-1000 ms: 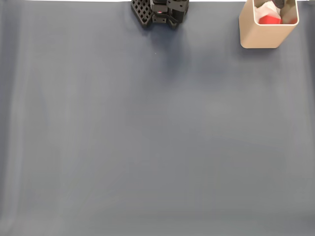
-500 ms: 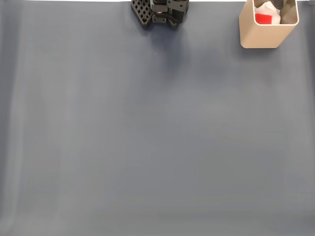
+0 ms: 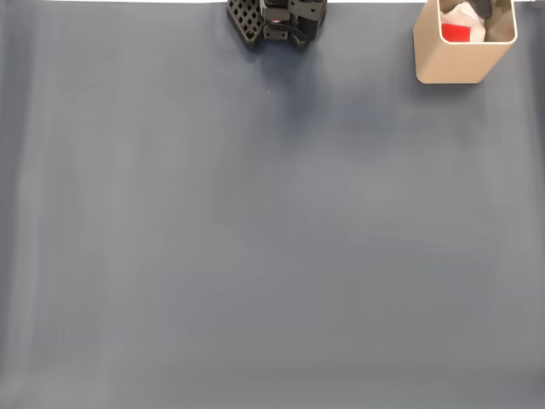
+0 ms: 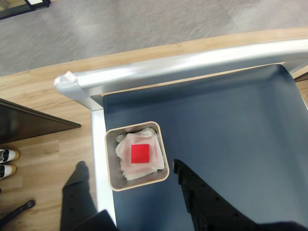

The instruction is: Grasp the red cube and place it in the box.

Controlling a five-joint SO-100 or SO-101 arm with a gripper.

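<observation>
Red against white, the cube (image 4: 140, 153) lies inside the box (image 4: 162, 153), resting flat on crumpled pale paper or cloth (image 4: 126, 165) that lines the bottom. In the fixed view the box (image 3: 451, 61) stands at the desk's (image 3: 255, 256) far right corner, with the cube (image 3: 456, 31) showing just over its rim. From the wrist view, the box sits close to the desk's metal edge rail (image 4: 192, 60), near its corner. The gripper (image 4: 144, 211) hangs above the box with its two dark fingers spread wide apart, one on each side of the box in the picture, and nothing between them; it has let go. By that reading the placing looks done. The cube appears light, stiff and matte, so it should not slip much; its flat opposite faces are the natural place to pinch it, square across the middle. The soft lining under it would likely give if pressed. The arm's base (image 3: 277, 19) sits at the desk's far edge in the fixed view.
</observation>
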